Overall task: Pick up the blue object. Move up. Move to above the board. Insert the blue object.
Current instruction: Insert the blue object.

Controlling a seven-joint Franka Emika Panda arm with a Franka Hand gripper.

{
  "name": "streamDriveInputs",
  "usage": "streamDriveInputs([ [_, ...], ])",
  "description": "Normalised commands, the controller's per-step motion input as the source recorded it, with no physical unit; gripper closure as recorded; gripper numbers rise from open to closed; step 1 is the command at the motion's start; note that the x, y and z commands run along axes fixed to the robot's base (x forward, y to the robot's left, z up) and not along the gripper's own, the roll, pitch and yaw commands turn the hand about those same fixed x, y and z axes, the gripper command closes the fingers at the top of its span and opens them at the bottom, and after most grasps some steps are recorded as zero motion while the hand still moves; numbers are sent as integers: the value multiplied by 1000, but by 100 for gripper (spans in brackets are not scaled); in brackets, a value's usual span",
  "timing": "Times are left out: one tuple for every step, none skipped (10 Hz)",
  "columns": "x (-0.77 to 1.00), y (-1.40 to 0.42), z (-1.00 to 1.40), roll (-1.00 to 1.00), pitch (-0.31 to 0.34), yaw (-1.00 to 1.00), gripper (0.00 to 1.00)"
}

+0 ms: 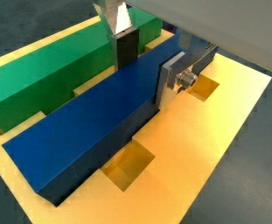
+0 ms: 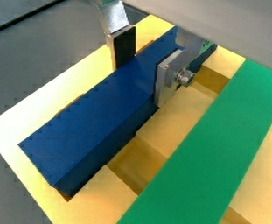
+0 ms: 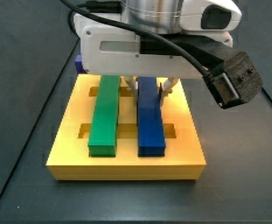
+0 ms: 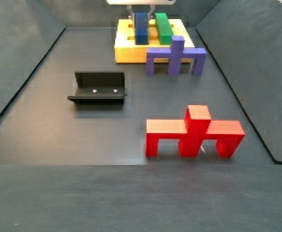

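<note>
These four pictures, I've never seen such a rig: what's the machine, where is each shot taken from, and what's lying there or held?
It is one robot arm ending in a two-finger claw. Two pictures come from cameras on its wrist, looking down past the fingers. Two come from fixed cameras beside the table: one close to the board, one far back across the dark floor.

On the yellow board lie a green bar and a blue bar, side by side in its grooves. The claw sits over the far end of the blue bar, with a finger on either side of it; whether it grips the bar I cannot tell.

In the far side view, a purple piece stands beside the board, a dark fixture stands mid-floor, and a red piece lies nearest the camera.
</note>
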Motion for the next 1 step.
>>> streamDriveInputs([
  [0, 0, 0, 0, 0, 0, 100],
])
